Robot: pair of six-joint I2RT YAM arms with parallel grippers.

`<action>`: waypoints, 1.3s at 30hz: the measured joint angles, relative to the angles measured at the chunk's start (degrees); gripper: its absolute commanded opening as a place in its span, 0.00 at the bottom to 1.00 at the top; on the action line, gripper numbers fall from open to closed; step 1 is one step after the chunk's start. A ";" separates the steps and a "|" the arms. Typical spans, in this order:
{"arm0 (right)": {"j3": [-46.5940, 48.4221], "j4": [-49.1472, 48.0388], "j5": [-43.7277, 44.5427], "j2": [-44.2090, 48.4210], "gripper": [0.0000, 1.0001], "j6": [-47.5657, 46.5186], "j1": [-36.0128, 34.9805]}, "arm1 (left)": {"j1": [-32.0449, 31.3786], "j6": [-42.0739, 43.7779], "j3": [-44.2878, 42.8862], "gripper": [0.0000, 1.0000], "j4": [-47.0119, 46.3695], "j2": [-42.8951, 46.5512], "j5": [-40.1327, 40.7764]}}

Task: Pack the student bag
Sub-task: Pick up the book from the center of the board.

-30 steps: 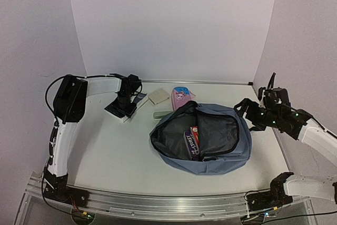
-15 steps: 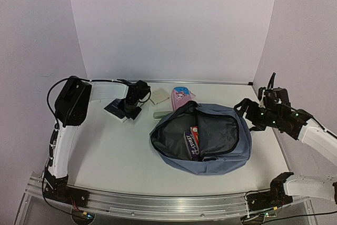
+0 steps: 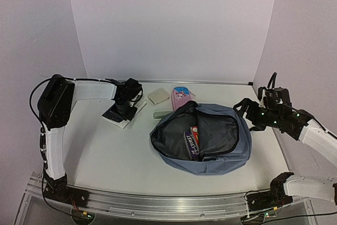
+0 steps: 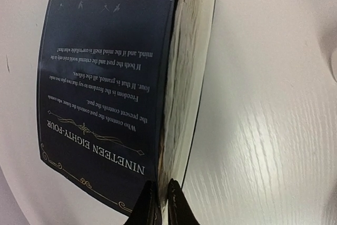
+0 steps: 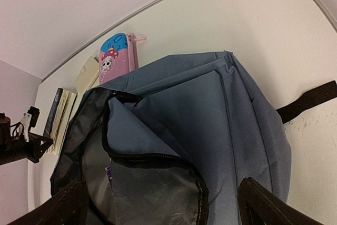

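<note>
The student bag (image 3: 231, 154) lies open at the table's middle, grey-blue with dark lining, a purple book (image 3: 191, 144) inside it. In the right wrist view the student bag (image 5: 221, 109) fills the frame below my right gripper (image 5: 163, 209), which hangs open over the bag's right side (image 3: 247, 114). A dark blue paperback (image 3: 119, 114) lies at the back left. My left gripper (image 3: 125, 108) is on it. In the left wrist view the gripper (image 4: 161, 204) is shut, its tips pinching the cover edge and outer pages of the paperback (image 4: 105, 77), titled Nineteen Eighty-Four.
A pink pencil case (image 3: 180, 96) and a beige pad (image 3: 158, 96) lie behind the bag. A pale green item (image 3: 159, 115) sticks out at the bag's back left edge. A black strap (image 5: 310, 98) trails off the bag to the right. Walls close the back and sides.
My left gripper has shut on the paperback's edge, and the left arm has swung and shifted along the book. The right arm and the bag have not moved.
</note>
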State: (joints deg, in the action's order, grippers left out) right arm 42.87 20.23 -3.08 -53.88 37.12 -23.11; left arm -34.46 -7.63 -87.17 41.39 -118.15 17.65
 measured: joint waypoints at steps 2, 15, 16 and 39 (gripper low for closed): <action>0.15 0.00 -2.32 0.05 0.98 -0.46 0.00 | -0.06 -1.66 3.13 0.00 -0.57 3.13 -2.51; 2.88 -7.45 -19.51 -0.45 0.97 0.94 -3.23 | -3.62 -19.11 28.67 0.00 -6.04 25.51 -17.27; 2.89 -8.50 -19.40 -0.79 0.97 1.74 -5.29 | -3.84 -20.36 29.93 0.00 -6.10 27.38 -18.01; 28.42 -43.02 -8.71 -54.37 0.77 24.00 -40.73 | -3.85 -28.82 35.26 0.00 -6.52 41.39 -22.70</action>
State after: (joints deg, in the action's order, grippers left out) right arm 71.29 -22.79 -11.79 -108.25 61.12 -63.85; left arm -38.30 -36.45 -51.92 34.87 -76.75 -5.05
